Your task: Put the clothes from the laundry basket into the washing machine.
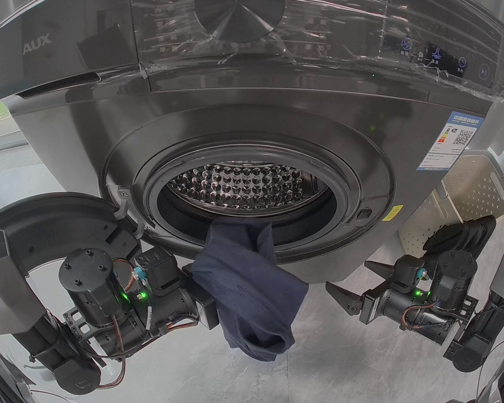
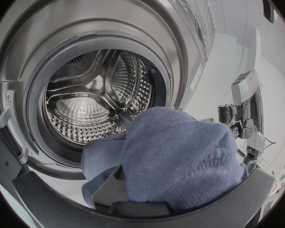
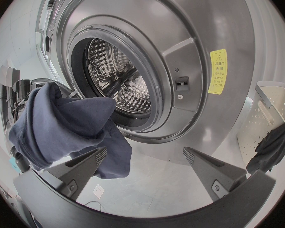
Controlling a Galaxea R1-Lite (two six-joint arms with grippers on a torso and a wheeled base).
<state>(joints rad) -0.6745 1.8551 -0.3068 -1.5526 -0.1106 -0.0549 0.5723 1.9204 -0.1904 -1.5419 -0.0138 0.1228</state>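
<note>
The washing machine (image 1: 252,102) stands in front with its round door (image 1: 33,236) swung open to the left and its steel drum (image 1: 241,186) bare inside. A navy garment (image 1: 246,286) hangs bunched over my left gripper (image 1: 210,309), which is shut on it just below the lower rim of the opening. The cloth (image 2: 174,155) covers the fingers, with the drum (image 2: 95,102) behind it. My right gripper (image 1: 355,286) is open and holds nothing, low at the machine's right front. From the right wrist, its fingers (image 3: 85,165) frame the floor and the machine's lower front.
A beige laundry basket (image 1: 479,188) leans beside the machine's right side, with a black garment (image 1: 459,236) draped over its rim. The basket (image 3: 269,111) and black cloth (image 3: 272,146) lie close to my right arm. Pale tiled floor (image 1: 341,359) spreads below the opening.
</note>
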